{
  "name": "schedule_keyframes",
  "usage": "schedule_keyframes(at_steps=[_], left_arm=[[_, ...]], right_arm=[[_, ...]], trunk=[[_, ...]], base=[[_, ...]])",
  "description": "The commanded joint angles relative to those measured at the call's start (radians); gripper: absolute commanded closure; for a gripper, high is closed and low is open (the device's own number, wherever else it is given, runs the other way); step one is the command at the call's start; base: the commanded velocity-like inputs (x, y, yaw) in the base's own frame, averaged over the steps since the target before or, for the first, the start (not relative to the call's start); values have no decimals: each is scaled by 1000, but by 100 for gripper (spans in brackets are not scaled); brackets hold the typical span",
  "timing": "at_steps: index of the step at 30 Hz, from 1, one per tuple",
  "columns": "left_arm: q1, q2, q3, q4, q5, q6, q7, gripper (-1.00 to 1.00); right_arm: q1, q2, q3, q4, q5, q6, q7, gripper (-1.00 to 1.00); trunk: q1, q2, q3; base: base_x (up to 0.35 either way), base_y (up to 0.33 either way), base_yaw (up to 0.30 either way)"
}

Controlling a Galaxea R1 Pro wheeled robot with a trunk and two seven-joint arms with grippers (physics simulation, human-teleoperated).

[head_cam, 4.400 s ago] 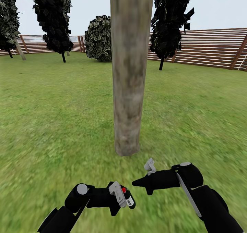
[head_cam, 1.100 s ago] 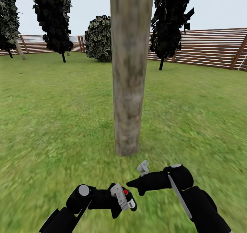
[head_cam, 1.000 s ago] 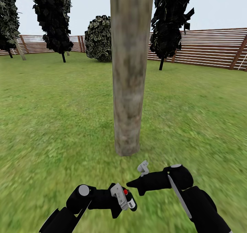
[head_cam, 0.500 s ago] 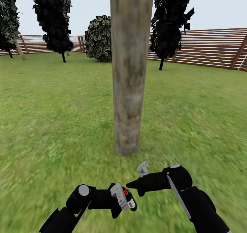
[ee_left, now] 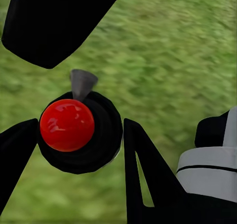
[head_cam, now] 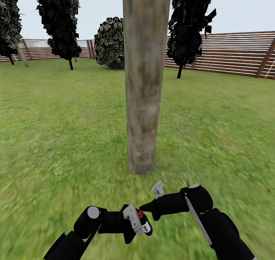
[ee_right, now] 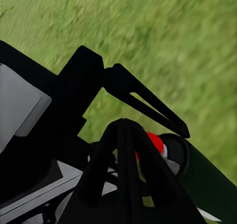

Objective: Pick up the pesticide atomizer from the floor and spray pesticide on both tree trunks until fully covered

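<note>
A wide green lawn (head_cam: pixel 57 137) runs to a brown slatted wooden fence (head_cam: pixel 229 53). A thick mottled grey-brown tree trunk (head_cam: pixel 143 80) stands upright in the middle, just ahead of both arms. The left gripper (head_cam: pixel 138 220) is low, its fingers (ee_left: pixel 140 169) closed around the small black pesticide atomizer with a red cap (ee_left: pixel 79 130). The right gripper (head_cam: pixel 156 188) hangs just beside it, above the grass; I cannot tell how far its fingers are open.

We hold our left gripper (head_cam: pixel 138 222) clamped low and forward, while our right gripper (head_cam: pixel 151 200) hovers just beside it, its finger spread unclear.
</note>
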Motion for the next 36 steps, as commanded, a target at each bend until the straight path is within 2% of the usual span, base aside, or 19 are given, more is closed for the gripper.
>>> schedule_keyframes(at_steps=[1,36], left_arm=[[-1,0,-1,-2,-5,6,-5,100],[-1,-1,-1,-2,-5,6,-5,100]], right_arm=[[-1,0,1,-1,1,6,3,100],[2,-2,1,7,2,6,-13,100]], trunk=[[0,0,-1],[0,0,-1]], base=[[0,0,0],[0,0,0]])
